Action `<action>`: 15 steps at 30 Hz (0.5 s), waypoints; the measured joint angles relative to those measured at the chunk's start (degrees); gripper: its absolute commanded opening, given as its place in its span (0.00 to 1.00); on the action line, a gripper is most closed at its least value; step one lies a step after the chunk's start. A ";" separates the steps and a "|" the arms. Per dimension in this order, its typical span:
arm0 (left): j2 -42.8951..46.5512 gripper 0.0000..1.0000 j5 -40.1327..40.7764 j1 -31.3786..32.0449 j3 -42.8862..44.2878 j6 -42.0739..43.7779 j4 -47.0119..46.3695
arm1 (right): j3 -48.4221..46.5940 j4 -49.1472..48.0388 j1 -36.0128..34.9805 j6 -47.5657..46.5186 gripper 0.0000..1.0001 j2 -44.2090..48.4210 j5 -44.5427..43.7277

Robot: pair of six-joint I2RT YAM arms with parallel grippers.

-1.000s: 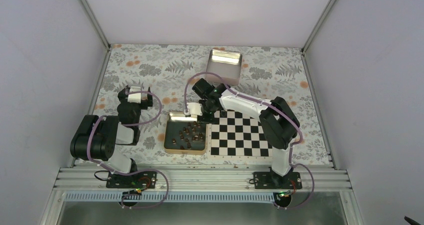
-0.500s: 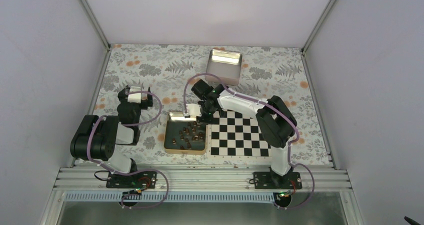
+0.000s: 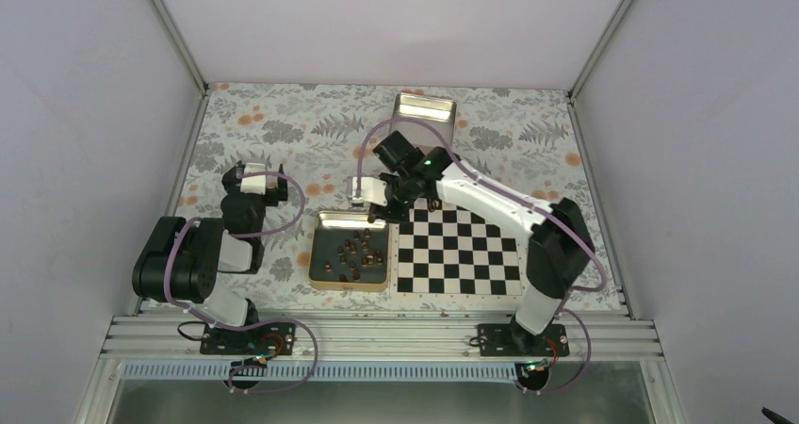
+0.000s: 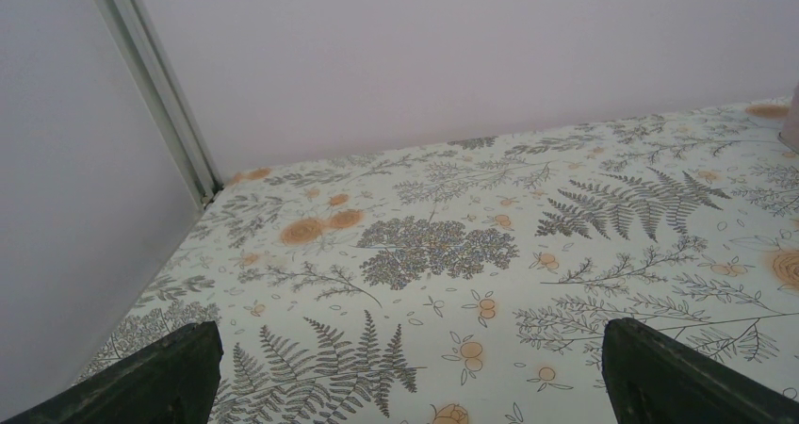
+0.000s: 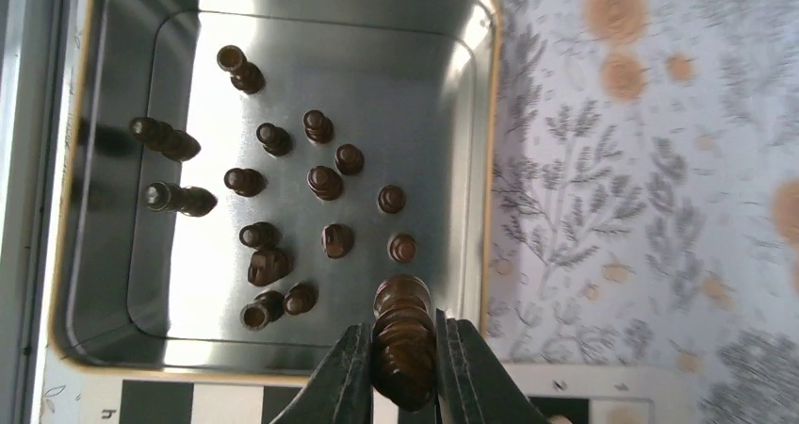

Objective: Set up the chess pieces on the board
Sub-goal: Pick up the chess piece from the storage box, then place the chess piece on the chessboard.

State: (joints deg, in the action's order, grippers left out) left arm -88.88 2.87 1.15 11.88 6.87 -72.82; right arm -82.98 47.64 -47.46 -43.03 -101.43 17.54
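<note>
**Desk:** What is held in the right end effector point(image 5: 403, 330)?

**Caption:** A dark chess piece point(image 5: 403, 353) is seen clamped between the two fingers point(image 5: 350, 372). It is held above the corner of the gold-rimmed tray point(image 5: 490, 160) that adjoins the board. The other dark pieces point(image 5: 325, 181) are scattered in the tray, all standing upright.

**Desk:** Which way does the board lie from there?

**Caption:** In the overhead view the board point(image 3: 459, 254) is spread at about 4 o'clock from the end effector, with its far-left corner almost beneath the fingers. In the wrist view its rim is caught at 6 o'clock. At least one piece is seen at the board's far edge, so the set-up is judged to have begun.

**Desk:** And how is the piece carried?

**Caption:** Its long axis is aligned with the fingers, running from 12 to 6 o'clock in the wrist view. It is judged to hang near upright. Which end is the base cannot be told.

**Desk:** Which arm is nearer?

**Caption:** The right arm, which is stretched across the board's far edge. The left end effector point(image 4: 407, 330) is shown spread wide and empty over the floral counter point(image 4: 443, 245), well apart between 10 and 11 o'clock from the tray. A silver tin point(image 3: 424, 122) is seen at 12 o'clock.
</note>
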 measured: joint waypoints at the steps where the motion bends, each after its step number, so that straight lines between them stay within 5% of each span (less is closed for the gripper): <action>1: 0.00 1.00 0.00 0.00 0.00 0.02 0.00 | 0.09 0.17 0.31 0.22 0.07 1.68 -0.09; 15: -0.02 1.00 0.00 0.00 0.00 0.02 0.00 | 21.22 5.18 10.45 1.53 0.07 23.78 -4.11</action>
State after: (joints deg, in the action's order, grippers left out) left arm -88.90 2.87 1.15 11.88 6.90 -72.82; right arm -61.76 52.82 -37.01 -41.50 -77.65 13.43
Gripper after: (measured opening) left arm 0.999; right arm 0.132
